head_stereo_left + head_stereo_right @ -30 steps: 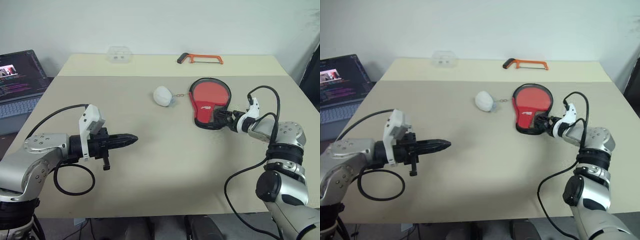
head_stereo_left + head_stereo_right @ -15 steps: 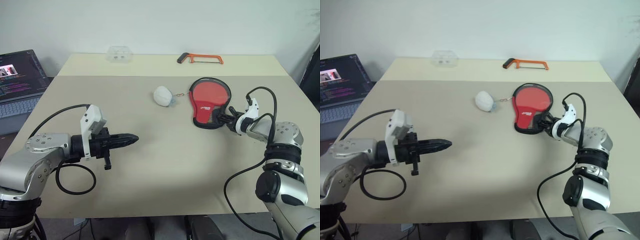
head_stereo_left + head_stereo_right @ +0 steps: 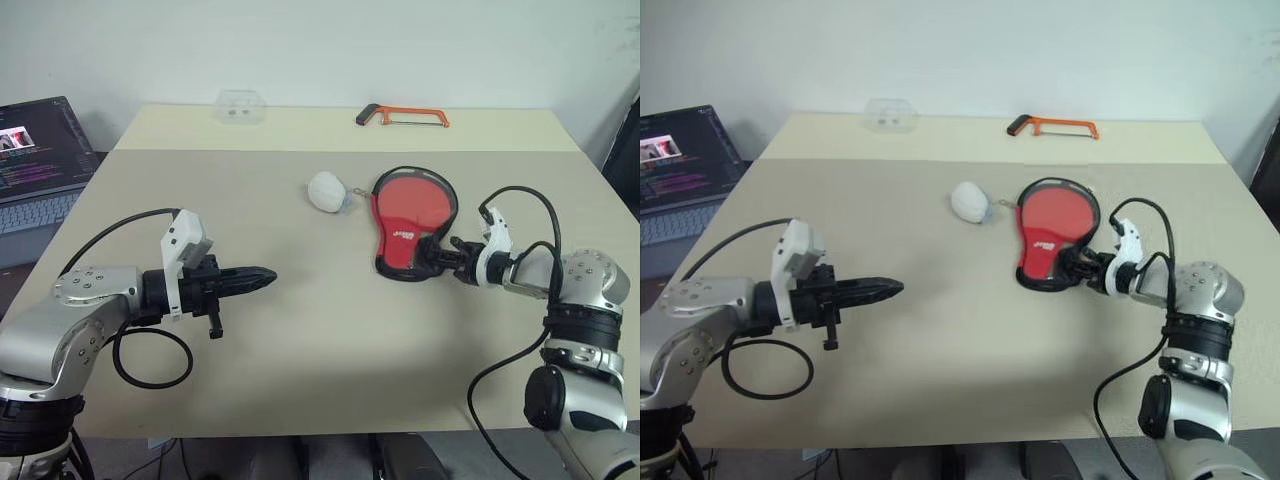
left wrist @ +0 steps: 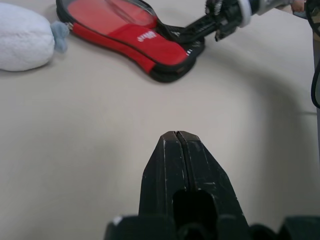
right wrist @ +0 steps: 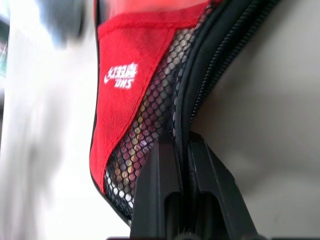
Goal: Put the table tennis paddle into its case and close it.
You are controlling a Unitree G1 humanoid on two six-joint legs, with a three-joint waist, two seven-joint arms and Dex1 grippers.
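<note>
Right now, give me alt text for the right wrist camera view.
The right gripper is shut on the zipped black edge of the case, beside its mesh pocket and white logo. The beige table lies beneath.

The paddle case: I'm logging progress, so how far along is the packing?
Done: the red, paddle-shaped fabric case lies flat on the beige table, beside its white plush charm; whether the paddle is inside can't be told. In hand: the right tool is shut on the case's narrow zip edge. Left: closing the zip. The left tool is shut on nothing.
</note>
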